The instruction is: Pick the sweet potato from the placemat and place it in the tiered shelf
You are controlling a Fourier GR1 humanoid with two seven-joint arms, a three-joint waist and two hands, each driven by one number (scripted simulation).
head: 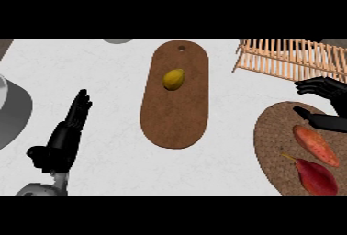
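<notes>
A tuber and a pear on placemat [271,137]; orange sweet potato [316,145] likely stiff, smooth, tapered: grasp mid-body. Right hand [325,103] spread, empty, just above.

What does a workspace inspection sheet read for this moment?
Surface: white counter.
Job's things: orange sweet potato on woven placemat; wooden tiered shelf at upper right, holding nothing visible.
Clutter: dark red pear on the placemat; yellow fruit on brown cutting board; grey vessel at left edge.
Hands: left hand open, resting; right hand open above the sweet potato.
Cables: nothing seen.
Surroundings: nothing seen.
</notes>
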